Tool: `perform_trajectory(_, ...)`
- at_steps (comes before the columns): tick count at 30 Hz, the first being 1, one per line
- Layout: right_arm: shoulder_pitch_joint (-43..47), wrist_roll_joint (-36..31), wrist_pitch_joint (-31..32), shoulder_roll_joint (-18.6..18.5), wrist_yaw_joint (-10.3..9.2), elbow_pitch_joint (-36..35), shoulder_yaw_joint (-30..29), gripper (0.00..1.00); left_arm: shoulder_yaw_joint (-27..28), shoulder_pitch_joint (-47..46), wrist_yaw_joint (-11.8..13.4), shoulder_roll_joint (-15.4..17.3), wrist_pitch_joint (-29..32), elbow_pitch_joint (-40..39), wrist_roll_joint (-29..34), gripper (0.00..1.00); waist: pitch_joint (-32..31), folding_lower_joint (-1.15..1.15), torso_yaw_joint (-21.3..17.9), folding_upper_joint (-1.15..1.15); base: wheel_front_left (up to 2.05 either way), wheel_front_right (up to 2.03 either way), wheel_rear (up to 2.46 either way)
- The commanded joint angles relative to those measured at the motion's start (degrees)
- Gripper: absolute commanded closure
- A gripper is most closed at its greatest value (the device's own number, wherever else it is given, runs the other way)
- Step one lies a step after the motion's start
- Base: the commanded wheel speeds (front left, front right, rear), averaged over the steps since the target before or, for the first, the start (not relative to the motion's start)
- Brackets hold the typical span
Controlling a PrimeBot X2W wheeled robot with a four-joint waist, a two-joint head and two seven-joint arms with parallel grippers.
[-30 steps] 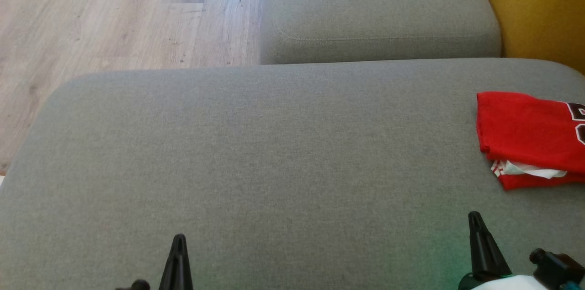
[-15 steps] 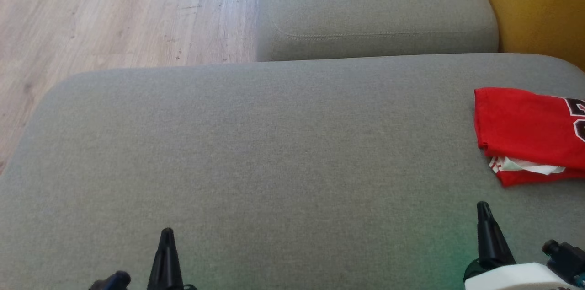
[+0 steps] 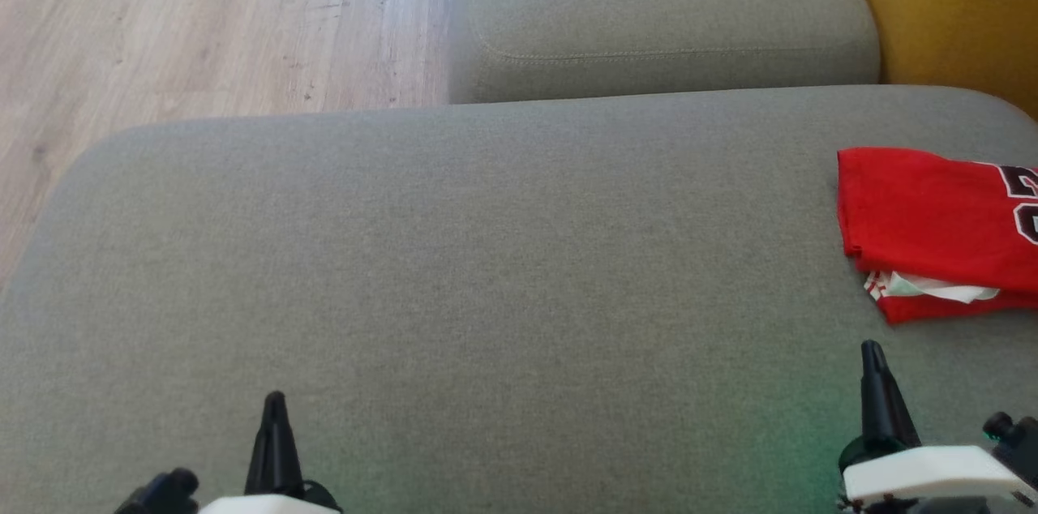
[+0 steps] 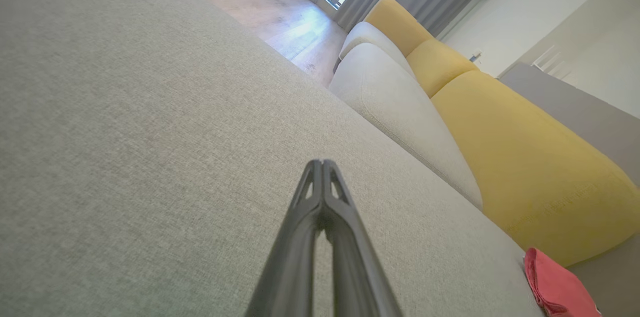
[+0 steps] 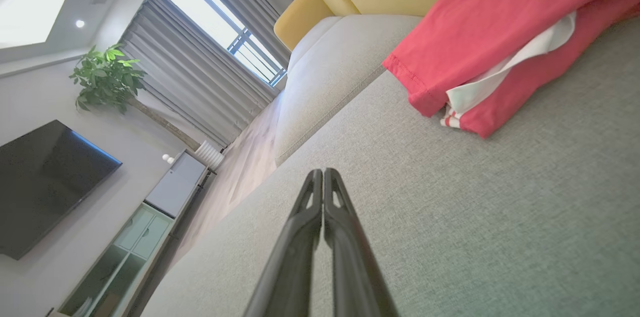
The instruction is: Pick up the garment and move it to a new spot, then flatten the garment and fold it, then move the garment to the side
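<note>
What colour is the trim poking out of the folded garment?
White, with red stripes at its end, on the red garment; the right wrist view shows it best.

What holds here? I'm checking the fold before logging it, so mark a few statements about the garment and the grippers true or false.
1. The red garment lies folded on the grey sofa cushion. True.
2. The right gripper is clamped on the garment. False: it is shut on nothing and sits apart from the garment, over bare cushion.
3. The left gripper is shut and holds nothing. True.
4. The garment lies in the middle of the cushion. False: it lies at the robot's far right, near the yellow backrest.
</note>
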Motion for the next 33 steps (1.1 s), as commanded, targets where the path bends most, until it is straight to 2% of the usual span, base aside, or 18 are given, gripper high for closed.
perform_trajectory(1, -2.9, 1.9, 0.7, -0.5, -0.02, -1.4, 0.0, 1.00, 1.9, -3.0, -0.6, 0.5, 0.3, -1.3, -1.8, 1.00, 0.1, 0.00, -0.1, 0.00, 0.00, 0.00, 0.00)
perform_trajectory(33, -8.3, 24.4, 6.2, -0.2, -0.04, 0.1, -2.9, 1.00, 8.0, -8.7, -4.8, 0.6, 5.9, 1.7, -25.4, 1.00, 1.7, 0.00, -1.4, 0.00, 0.00, 0.00, 0.00)
